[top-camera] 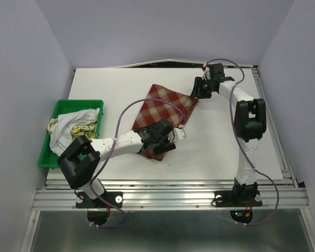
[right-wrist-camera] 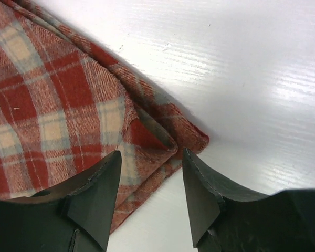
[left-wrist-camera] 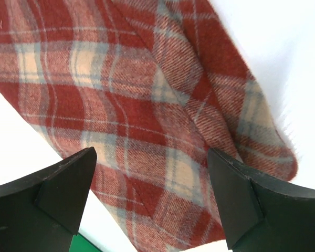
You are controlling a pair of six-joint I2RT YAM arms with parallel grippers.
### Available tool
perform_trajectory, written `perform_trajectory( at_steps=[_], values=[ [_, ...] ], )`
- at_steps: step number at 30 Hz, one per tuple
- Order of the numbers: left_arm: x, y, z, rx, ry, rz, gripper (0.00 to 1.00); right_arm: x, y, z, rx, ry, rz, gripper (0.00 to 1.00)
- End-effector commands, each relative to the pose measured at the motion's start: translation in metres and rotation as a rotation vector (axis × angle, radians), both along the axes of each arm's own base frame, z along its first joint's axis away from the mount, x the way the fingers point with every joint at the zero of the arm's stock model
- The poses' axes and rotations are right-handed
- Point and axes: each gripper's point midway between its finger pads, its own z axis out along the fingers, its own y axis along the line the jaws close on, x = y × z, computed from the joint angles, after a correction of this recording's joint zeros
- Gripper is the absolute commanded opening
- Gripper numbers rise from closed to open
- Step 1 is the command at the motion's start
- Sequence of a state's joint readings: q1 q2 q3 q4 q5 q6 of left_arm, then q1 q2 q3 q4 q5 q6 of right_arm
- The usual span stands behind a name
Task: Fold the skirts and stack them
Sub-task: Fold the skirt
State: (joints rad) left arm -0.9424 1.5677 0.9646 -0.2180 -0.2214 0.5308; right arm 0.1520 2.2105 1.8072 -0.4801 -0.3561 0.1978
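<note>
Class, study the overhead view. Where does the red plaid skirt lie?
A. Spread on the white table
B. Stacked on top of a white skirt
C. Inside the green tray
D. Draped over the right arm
A: the plaid skirt lies spread on the bare white table, apart from the green tray, which holds only the pale skirts.

The red-and-cream plaid skirt (left-wrist-camera: 121, 89) lies spread on the white bench (left-wrist-camera: 283, 52) and fills most of the view. A raised fold runs diagonally down its middle, and one rounded corner ends at the right. The left jaws stand wide apart above the cloth, their black fingers (left-wrist-camera: 63, 194) in the lower corners, holding nothing. A green sliver (left-wrist-camera: 84, 245) shows at the bottom edge.
</note>
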Motion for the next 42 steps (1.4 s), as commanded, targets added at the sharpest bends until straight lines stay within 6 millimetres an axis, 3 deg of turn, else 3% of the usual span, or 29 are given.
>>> perform_trajectory(
  at_steps=[1, 8, 12, 19, 27, 34, 35, 42],
  values=[
    [-0.004, -0.019, 0.023, -0.057, -0.004, -0.055, 0.98, 0.012, 0.009, 0.013, 0.015, -0.042, 0.053, 0.55],
    [-0.017, -0.018, 0.024, -0.033, 0.011, -0.097, 0.98, 0.005, 0.016, 0.010, 0.041, -0.018, 0.100, 0.55],
    [-0.022, -0.012, -0.001, 0.064, 0.029, -0.076, 0.98, 0.001, 0.015, 0.008, 0.033, -0.016, 0.116, 0.55],
    [-0.025, -0.009, -0.022, 0.131, 0.020, -0.089, 0.98, -0.002, 0.014, 0.013, 0.012, -0.026, 0.153, 0.55],
    [-0.034, -0.012, -0.030, 0.150, 0.023, -0.103, 0.98, -0.001, 0.017, 0.023, 0.015, -0.025, 0.192, 0.55],
    [-0.036, -0.015, -0.029, 0.151, 0.014, -0.119, 0.98, 0.017, 0.014, 0.013, -0.025, -0.029, 0.200, 0.60],
    [-0.037, -0.015, -0.030, 0.154, 0.015, -0.121, 0.98, 0.013, 0.014, 0.001, -0.020, 0.012, 0.204, 0.61],
    [-0.038, -0.015, -0.034, 0.162, 0.013, -0.121, 0.98, 0.018, 0.019, 0.001, -0.010, -0.001, 0.245, 0.61]
  ],
)
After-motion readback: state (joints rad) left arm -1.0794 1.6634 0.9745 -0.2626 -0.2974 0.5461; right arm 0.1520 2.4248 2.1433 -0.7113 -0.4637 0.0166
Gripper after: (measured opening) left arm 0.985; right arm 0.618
